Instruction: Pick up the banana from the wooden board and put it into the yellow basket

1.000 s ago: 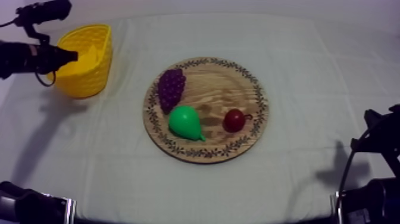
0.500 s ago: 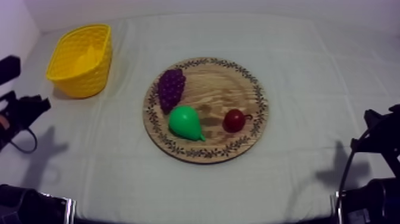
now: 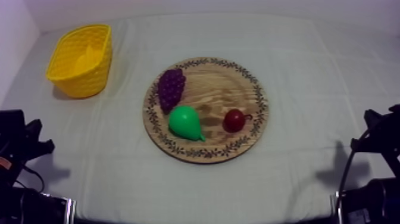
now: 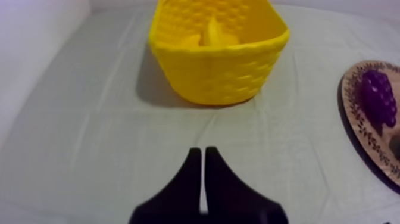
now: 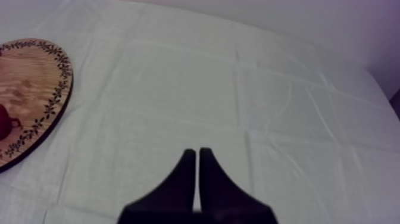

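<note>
The yellow banana [image 3: 89,58] lies inside the yellow basket [image 3: 83,80] at the table's far left; in the left wrist view the banana [image 4: 213,33] rests against the inner wall of the basket [image 4: 217,71]. My left gripper [image 4: 200,153] is shut on nothing, its fingers together as a narrow wedge, well short of the basket over bare cloth. In the top view it [image 3: 41,145] sits low at the left edge. My right gripper [image 5: 196,154] is likewise shut and empty, over cloth to the right of the wooden board [image 5: 41,71].
The round wooden board [image 3: 220,89] in the middle carries a bunch of grapes [image 3: 171,88], a green pear [image 3: 186,123] and a small red fruit [image 3: 234,120]. The right arm [image 3: 381,140] rests at the lower right edge. Open cloth lies between board and basket.
My left arm has drawn back from over the basket down to the table's lower left edge. The banana stays in the basket. The right arm has not moved.
</note>
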